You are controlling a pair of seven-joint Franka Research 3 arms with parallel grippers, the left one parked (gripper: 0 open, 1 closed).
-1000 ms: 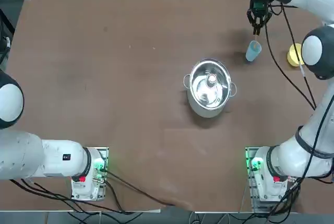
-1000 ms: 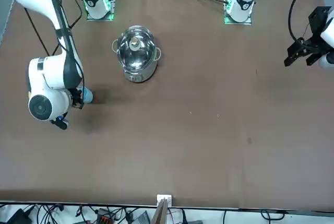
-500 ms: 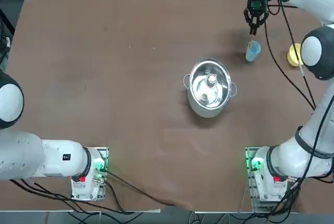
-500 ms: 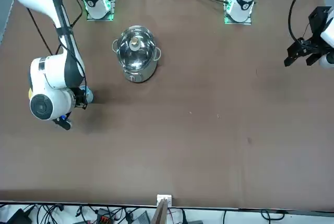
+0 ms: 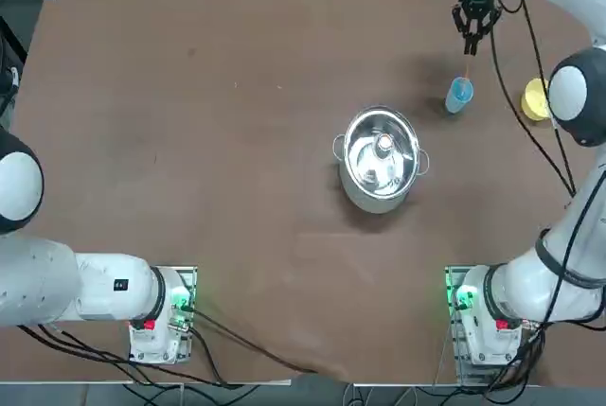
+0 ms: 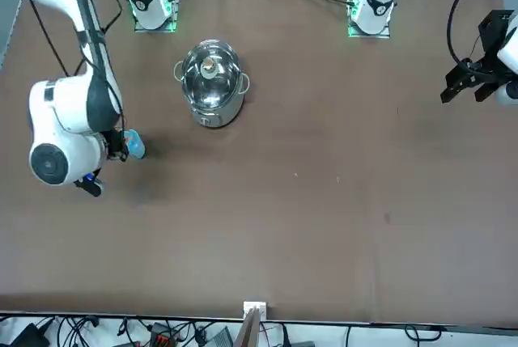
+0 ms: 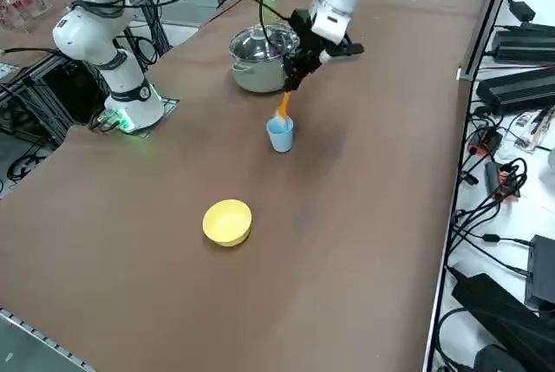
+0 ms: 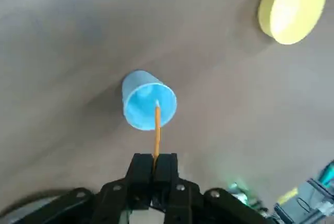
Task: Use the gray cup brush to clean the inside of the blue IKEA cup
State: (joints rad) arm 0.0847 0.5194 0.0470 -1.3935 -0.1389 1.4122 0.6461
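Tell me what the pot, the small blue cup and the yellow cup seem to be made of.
The pot looks like metal, probably steel; its lid shines with mirror-like highlights. The blue cup looks like thin, smooth plastic, judging by its even pale colour. The yellow cup may be plastic or glazed ceramic; its smooth, single-colour surface leaves that open.

The right gripper (image 5: 471, 50) has moved up.
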